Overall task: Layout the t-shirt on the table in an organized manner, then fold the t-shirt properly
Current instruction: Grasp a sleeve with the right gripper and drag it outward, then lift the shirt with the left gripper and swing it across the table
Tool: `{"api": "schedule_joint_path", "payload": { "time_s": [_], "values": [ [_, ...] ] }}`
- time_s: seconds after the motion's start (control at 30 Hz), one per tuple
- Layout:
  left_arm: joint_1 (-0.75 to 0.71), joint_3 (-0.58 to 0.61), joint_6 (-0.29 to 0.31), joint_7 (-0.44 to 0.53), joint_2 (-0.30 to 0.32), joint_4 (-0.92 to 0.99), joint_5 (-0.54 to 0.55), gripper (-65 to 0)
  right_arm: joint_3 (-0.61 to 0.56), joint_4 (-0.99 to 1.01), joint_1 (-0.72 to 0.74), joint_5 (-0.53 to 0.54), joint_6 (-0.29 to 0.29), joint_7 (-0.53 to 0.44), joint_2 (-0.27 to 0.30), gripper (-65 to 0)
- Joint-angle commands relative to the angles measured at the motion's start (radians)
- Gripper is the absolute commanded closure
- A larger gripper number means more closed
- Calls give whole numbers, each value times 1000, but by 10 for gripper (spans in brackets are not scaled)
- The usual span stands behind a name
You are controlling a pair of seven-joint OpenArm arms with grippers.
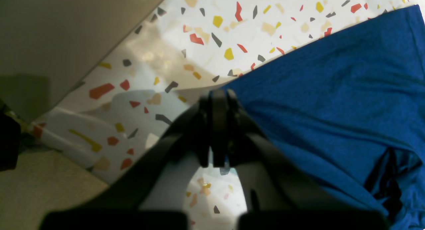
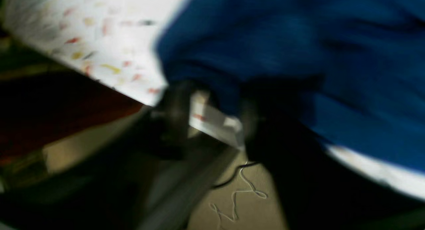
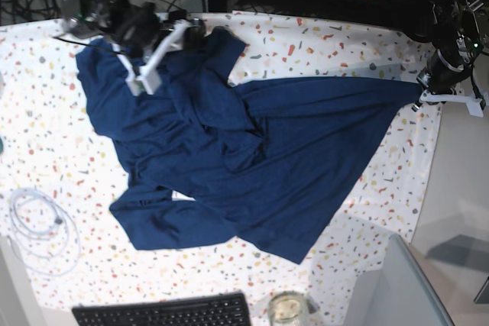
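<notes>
In your left wrist view, the left pincer (image 1: 217, 100) was pressed together on a corner of the t-shirt (image 1: 332, 100), with the cloth running away to the right over the speckled tabletop (image 1: 212, 30); that corner sat close to the tabletop's edge, so a further outward pull could have dragged the hem off the side. In your right wrist view everything was smeared by motion: the right pincer (image 2: 212, 100) was at the shirt's edge near the tabletop's rim, its fingers looked apart, but you could not tell whether any cloth was caught between them. If it had not been, that end would have dropped and bunched. From the base view, the t-shirt lay spread but rumpled across the middle of the tabletop, one corner stretched taut toward the left pincer (image 3: 425, 89) and the other end gathered under the right pincer (image 3: 195, 36). A white cable coil (image 3: 38, 227) lay just beside the lower sleeve and could have snagged it, while the keyboard (image 3: 164, 312) and glass jar (image 3: 287, 309) were near the front hem.
</notes>
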State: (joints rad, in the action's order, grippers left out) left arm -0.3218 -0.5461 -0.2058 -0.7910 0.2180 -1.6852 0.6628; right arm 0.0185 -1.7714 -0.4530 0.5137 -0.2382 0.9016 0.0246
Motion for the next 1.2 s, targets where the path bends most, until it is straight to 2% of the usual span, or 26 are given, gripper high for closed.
{"api": "schedule_joint_path", "payload": {
  "time_s": [0.0,0.1,0.17,0.23,0.33,0.5,0.7,0.9,1.07,1.1,1.17],
  "values": [
    [2,-6,3,17,14,-17,2,0,44,-68,-33,21,-10,-12,-2,-348],
    [2,-6,3,17,14,-17,2,0,199,-146,-74,26,-10,-66,-10,-449],
    [2,-6,3,17,18,-16,2,0,314,-115,-68,69,-10,-100,-13,-455],
    [2,-6,4,17,18,-16,2,0,416,-40,-30,124,-10,-82,-5,-458],
    [2,-6,4,17,16,-16,2,0,490,114,24,168,-17,-51,41,-459],
    [2,-6,4,17,16,-16,2,0,496,261,58,173,-71,-55,93,-458],
    [0,-6,4,17,14,-16,2,0,484,276,56,170,-145,-46,84,-455],
    [0,-4,4,17,13,-16,2,0,380,279,69,170,-149,-58,85,-453],
    [-9,-4,4,17,11,-17,2,0,378,330,110,170,-149,-95,84,-450],
    [-15,-4,4,17,11,-20,2,0,383,345,116,170,-149,-97,85,-437],
    [-20,-4,4,17,14,-25,2,0,384,367,121,176,-151,-98,91,-351]
  ]
}}
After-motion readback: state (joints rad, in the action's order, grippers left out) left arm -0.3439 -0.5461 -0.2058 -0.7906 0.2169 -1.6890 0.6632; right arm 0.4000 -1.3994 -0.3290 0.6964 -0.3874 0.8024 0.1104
